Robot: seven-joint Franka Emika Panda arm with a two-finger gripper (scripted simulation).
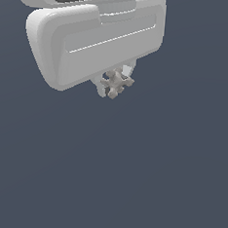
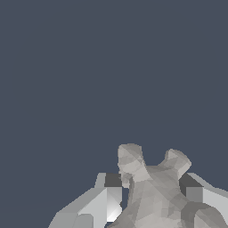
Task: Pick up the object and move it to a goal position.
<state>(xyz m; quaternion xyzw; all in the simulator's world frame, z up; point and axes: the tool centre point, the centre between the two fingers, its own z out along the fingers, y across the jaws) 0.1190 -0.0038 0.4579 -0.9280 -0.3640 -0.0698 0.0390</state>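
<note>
My gripper sits near the top edge of the exterior view, and all around and under it there is only a plain dark blue-grey background, with much free room. No surface line or container is visible. My jaws are clenched on the object, the small grey-beige jack; in the wrist view the object sits between my fingertips.
</note>
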